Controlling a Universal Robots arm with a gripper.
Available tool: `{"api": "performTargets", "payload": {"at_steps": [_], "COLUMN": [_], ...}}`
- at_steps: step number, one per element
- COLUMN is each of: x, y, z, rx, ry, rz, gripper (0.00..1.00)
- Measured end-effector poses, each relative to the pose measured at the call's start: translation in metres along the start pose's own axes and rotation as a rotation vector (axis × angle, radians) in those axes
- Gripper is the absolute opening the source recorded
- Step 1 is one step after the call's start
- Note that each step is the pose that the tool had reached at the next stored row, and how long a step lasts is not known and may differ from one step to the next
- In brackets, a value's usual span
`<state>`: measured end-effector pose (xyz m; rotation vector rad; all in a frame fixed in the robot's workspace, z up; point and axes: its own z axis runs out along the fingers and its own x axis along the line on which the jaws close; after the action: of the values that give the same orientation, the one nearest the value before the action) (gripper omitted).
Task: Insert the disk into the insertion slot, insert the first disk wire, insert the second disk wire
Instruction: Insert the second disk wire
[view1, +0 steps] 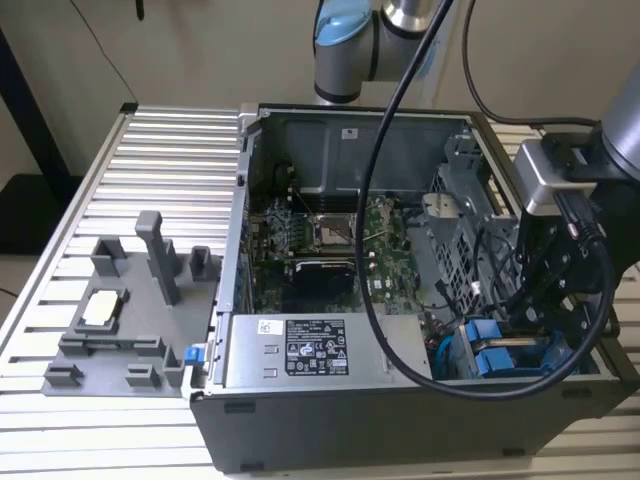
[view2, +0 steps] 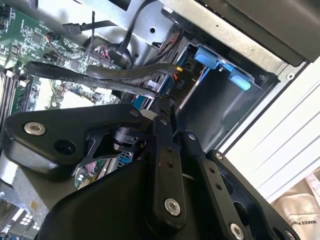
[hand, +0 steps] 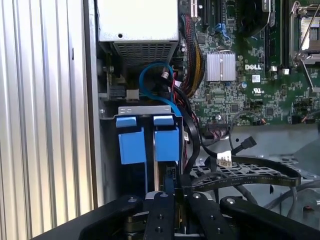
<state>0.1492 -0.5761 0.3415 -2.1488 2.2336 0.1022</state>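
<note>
Case (view1: 330, 430) fills the exterior view; the gripper (view1: 545, 300) hangs above the blue-tabbed slot (view1: 500, 358), placed to reach it.

Fingers (view2: 164, 150) in the second wrist view pinch a wire (view2: 120, 75) beside the slot (view2: 220, 105).

First wrist view: no disk shows in the slot (hand: 142, 111), below the gripper (hand: 167, 192).

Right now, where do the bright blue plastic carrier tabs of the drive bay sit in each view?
Exterior view: the bright blue plastic carrier tabs sit low in the open case, toward the exterior view's right, below the black gripper.
First wrist view: the pair stands just beyond the gripper.
Second wrist view: they cap the dark grey sheet-metal bay.
Shared landmark: the green motherboard.
</note>
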Motion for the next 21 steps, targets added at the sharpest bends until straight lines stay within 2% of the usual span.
{"api": "performTargets", "payload": {"at_steps": [5, 12, 21], "x": [0.0002, 0.0002, -0.0006], "y": [-0.0005, -0.0005, -0.0004], "z": [0.0029, 0.0033, -0.0012], "rx": [0.0, 0.0, 0.0], "ry": [0.0003, -0.0002, -0.0011], "rz": [0.0, 0.0, 0.0], "gripper": [0.16, 0.16, 0.16]}}
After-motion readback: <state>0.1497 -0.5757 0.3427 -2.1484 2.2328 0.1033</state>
